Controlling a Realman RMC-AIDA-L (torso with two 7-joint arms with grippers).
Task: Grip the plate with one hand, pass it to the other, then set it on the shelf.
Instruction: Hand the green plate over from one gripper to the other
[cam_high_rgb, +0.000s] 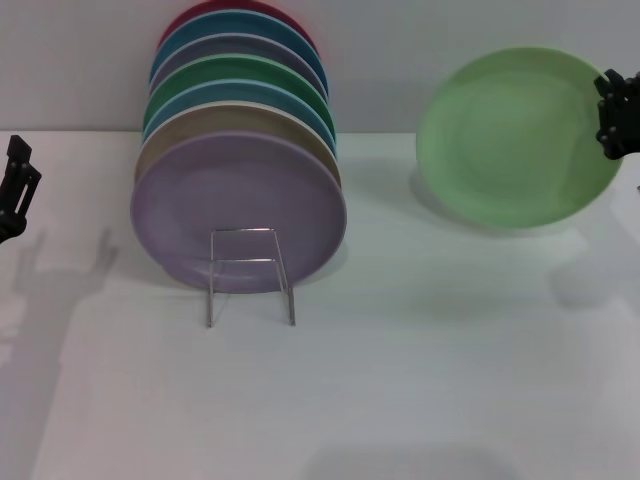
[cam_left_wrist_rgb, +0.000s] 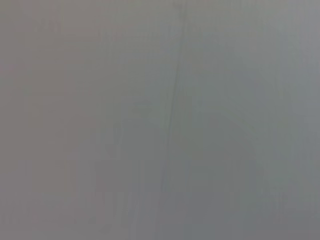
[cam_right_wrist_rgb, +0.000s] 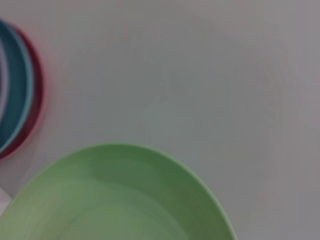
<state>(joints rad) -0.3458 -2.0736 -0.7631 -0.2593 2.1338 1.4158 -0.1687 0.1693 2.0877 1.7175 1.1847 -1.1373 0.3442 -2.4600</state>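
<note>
The pale mint-green plate (cam_high_rgb: 510, 135) hangs tilted above the table at the right, its face turned toward me and a shadow under it. My right gripper (cam_high_rgb: 615, 115) holds it by its right rim at the picture's right edge. The right wrist view shows the plate (cam_right_wrist_rgb: 115, 200) close up. The shelf (cam_high_rgb: 250, 275) is a thin wire rack left of centre, with its small front loop sticking out toward me. My left gripper (cam_high_rgb: 15, 190) stays at the far left edge, well away from the plate. The left wrist view shows only a blank grey surface.
Several plates stand on edge in the rack, a lilac plate (cam_high_rgb: 240, 215) in front and a dark red one at the back against the wall. Their teal and red rims (cam_right_wrist_rgb: 20, 95) show in the right wrist view. White table (cam_high_rgb: 400, 380) spreads in front.
</note>
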